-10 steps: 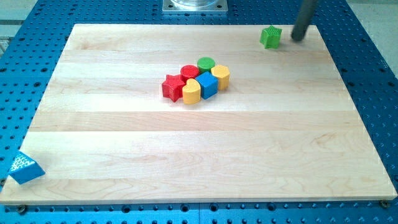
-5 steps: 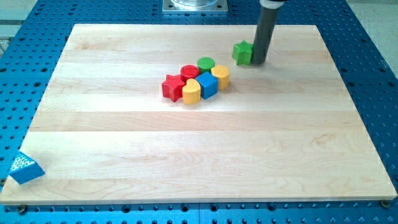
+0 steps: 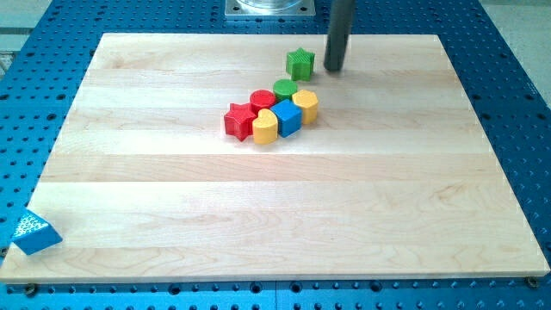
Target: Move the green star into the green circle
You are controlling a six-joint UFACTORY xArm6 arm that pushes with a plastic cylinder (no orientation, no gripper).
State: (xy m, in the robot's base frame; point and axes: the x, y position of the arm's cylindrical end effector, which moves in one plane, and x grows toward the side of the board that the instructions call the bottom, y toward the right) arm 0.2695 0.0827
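Observation:
The green star [image 3: 300, 64] stands on the wooden board near the view's top, just above and slightly right of the green circle [image 3: 286, 88]. A small gap shows between them. The green circle sits at the top of a tight cluster. My tip [image 3: 333, 68] is just to the right of the star, with a narrow gap between them. The dark rod rises out of the view's top.
The cluster holds a red circle [image 3: 263, 100], a red star [image 3: 241, 120], two yellow blocks [image 3: 265, 127] [image 3: 306, 106] and a blue cube [image 3: 287, 117]. A blue triangle [image 3: 33, 232] lies on the board [image 3: 258, 207] at the view's bottom left. A metal mount [image 3: 269, 9] is at the top.
My tip has swept left from the board's top right corner, pushing the green star left with it, to just above the green circle.

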